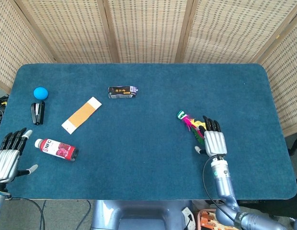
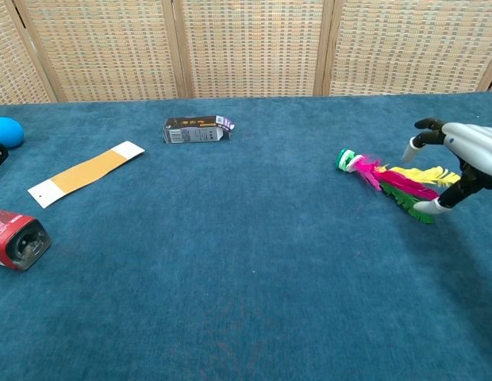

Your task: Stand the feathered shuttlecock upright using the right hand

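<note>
Blue table (image 1: 139, 158). Shuttlecock (image 2: 389, 181) lies flat. Right hand (image 1: 214, 140) over feathers, fingers spread, holds nothing. Feathers light, soft, bendy; better grab by green base.

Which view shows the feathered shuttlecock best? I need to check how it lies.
The chest view: the shuttlecock with green base and pink, yellow and green feathers lies flat in full side profile. In the head view it is smaller, its feather tips hidden under the right hand.

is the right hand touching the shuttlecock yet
Cannot tell. In the chest view the right hand hangs over the shuttlecock feathers; no clear contact or gap shows.
</note>
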`<state>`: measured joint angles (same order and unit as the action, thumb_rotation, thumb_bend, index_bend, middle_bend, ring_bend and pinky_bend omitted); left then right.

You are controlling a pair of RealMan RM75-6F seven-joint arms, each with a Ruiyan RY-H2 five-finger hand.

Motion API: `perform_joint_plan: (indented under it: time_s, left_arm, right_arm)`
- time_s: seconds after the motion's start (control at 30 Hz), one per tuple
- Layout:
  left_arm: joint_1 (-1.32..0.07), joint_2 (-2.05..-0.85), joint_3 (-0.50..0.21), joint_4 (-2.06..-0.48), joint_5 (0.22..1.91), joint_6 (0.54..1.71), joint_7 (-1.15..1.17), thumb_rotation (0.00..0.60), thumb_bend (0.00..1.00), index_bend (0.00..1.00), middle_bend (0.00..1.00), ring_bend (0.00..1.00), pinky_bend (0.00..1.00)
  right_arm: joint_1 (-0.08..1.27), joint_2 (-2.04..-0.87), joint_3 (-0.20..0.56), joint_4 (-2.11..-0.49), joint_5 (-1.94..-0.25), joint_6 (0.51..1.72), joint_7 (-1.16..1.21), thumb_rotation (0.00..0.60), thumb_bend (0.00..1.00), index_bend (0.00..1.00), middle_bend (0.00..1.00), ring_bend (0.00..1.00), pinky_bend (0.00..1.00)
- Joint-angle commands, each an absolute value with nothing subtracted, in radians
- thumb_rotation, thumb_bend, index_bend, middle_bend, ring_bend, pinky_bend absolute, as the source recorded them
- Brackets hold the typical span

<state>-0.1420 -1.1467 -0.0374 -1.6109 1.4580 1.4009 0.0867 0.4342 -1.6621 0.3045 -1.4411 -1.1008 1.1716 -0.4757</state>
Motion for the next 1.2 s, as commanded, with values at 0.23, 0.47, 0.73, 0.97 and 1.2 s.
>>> perform_joint_plan:
  time_s: [0.23,0.47,0.73,0.97,1.2]
  left_arm:
    - [-0.148,-1.156,-0.037,-1.606,1.448,1.385,0.100,0.600,0.06,0.00,0.00,0.00,0.00]
    - [-0.149,-1.161,-0.033,-1.609,1.454,1.386,0.111,0.600,0.06,0.00,0.00,0.00,0.00]
    - [-0.154,-1.162,-0.034,-1.604,1.444,1.374,0.106,0.600,0.06,0.00,0.00,0.00,0.00]
    - [-0.154,-1.157,-0.033,-1.607,1.449,1.375,0.092,0.600,0.06,0.00,0.00,0.00,0.00]
    - [-0.154,-1.157,-0.029,-1.609,1.455,1.376,0.091,0.600,0.06,0.00,0.00,0.00,0.00]
  right_arm:
    - [0.462,-1.652,0.330,-1.399,-1.054,1.151,-0.453,0.600,0.18,0.39,0.03,0.00,0.00]
    - [0.491,-1.677,0.325,-1.352,-1.009,1.112,-0.456,0.600,0.18,0.40,0.04,0.00,0.00]
    - [0.511,-1.704,0.319,-1.315,-0.977,1.091,-0.447,0.600,0.19,0.42,0.06,0.00,0.00]
    - [0.530,-1.718,0.325,-1.276,-0.960,1.085,-0.442,0.600,0.27,0.49,0.12,0.00,0.00]
    - [0.538,-1.722,0.324,-1.255,-0.956,1.092,-0.430,0.600,0.30,0.51,0.15,0.00,0.00]
